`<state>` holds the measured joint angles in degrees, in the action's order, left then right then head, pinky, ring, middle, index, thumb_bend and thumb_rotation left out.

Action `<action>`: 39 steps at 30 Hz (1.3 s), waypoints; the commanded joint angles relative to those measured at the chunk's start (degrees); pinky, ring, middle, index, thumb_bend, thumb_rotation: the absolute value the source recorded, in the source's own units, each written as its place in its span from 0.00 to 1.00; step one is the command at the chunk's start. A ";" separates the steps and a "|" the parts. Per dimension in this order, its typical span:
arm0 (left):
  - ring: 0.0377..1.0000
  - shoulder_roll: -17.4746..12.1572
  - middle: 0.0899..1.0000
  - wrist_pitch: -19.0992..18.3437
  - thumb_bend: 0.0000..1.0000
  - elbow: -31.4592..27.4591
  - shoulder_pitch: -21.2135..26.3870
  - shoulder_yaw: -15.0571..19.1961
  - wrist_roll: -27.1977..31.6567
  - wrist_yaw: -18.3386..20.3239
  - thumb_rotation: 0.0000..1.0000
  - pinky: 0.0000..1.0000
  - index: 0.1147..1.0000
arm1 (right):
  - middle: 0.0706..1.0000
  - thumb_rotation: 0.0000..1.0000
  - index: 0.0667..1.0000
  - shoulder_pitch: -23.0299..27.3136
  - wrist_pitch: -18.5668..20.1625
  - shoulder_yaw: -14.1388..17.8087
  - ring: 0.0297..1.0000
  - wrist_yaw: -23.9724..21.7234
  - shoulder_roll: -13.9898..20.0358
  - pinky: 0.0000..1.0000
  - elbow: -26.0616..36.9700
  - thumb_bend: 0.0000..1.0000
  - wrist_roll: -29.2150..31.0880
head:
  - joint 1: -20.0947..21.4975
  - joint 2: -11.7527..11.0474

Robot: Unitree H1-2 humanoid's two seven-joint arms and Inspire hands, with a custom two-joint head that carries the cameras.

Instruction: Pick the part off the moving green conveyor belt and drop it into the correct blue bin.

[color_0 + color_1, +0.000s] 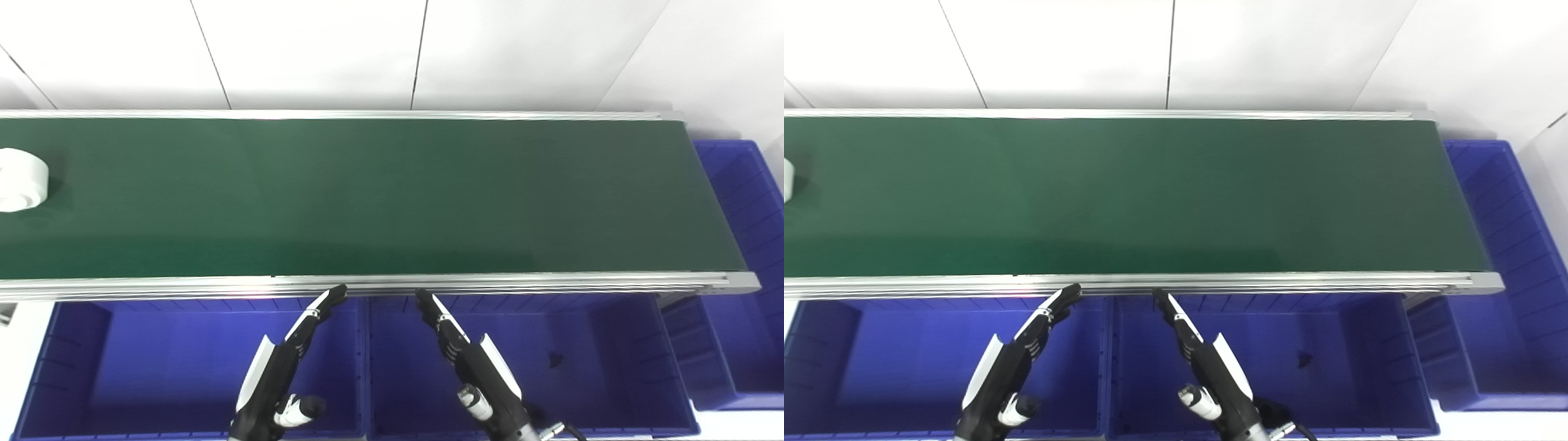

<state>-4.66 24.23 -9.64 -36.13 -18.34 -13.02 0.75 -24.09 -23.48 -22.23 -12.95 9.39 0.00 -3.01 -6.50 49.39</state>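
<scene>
At the far left the white part (21, 179), round and perhaps a roll of tape though the frame edge cuts it, rides the green belt (367, 196). The left hand (278, 373) waits empty over the left blue bin (67, 367), fingers straight and held apart from the thumb. The right hand (474, 367) waits likewise over the middle bin (612, 367). Best to wait until the part comes abreast, then reach over the rail and close from above.

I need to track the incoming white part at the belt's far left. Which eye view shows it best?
The left eye view: the white part shows most of its rounded body on the green belt. The right eye view catches only a sliver at the picture's left edge.
</scene>
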 commanded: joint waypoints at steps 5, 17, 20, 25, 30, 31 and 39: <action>0.94 -0.13 0.90 2.43 0.99 -0.98 -0.65 -0.07 0.06 -0.36 1.00 0.92 0.89 | 0.99 1.00 0.98 0.01 -3.43 0.17 1.00 0.00 -0.42 1.00 0.74 0.99 0.48 | -0.15 0.06; 0.94 -0.20 0.89 2.48 0.98 -0.70 -0.46 -0.05 -0.27 -0.44 1.00 0.91 0.88 | 0.99 1.00 0.97 -0.10 -3.41 0.39 1.00 0.13 -0.53 0.99 0.55 1.00 0.33 | 0.00 -0.02; 0.93 -0.17 0.89 2.49 0.99 -0.62 -0.42 -0.09 -0.26 -0.45 1.00 0.91 0.88 | 0.99 1.00 0.97 -0.05 -3.42 0.39 0.99 0.15 -0.43 0.98 0.60 0.99 -0.01 | -0.04 -0.08; 0.93 -0.11 0.89 2.47 0.99 -0.64 -0.55 -0.11 -0.22 -0.44 1.00 0.91 0.88 | 0.99 1.00 0.97 -0.04 -3.43 0.37 0.98 0.07 -0.40 0.98 0.59 0.98 0.16 | -0.07 -0.06; 0.94 -0.15 0.89 2.39 0.99 -0.66 -0.61 -0.08 -0.26 -0.35 1.00 0.91 0.89 | 0.99 1.00 0.97 -0.04 -3.42 0.38 0.98 0.01 -0.43 0.98 0.56 0.98 0.26 | -0.07 -0.12; 0.94 -0.20 0.89 2.48 0.98 -0.60 -0.56 -0.14 -0.29 -0.46 1.00 0.91 0.89 | 0.99 1.00 0.97 -0.05 -3.42 0.39 0.98 0.01 -0.44 0.98 0.56 0.98 0.25 | -0.07 -0.12; 0.93 -0.31 0.89 2.41 0.98 -0.71 -0.61 -0.06 -0.14 -0.27 1.00 0.91 0.88 | 0.99 1.00 0.97 -0.01 -3.42 0.35 0.98 0.02 -0.51 0.98 0.26 0.99 0.15 | -0.03 -0.10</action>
<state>-4.83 24.24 -9.04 -36.14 -18.27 -13.11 0.75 -24.07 -23.52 -21.97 -12.92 9.23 -0.52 -3.19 -6.50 49.22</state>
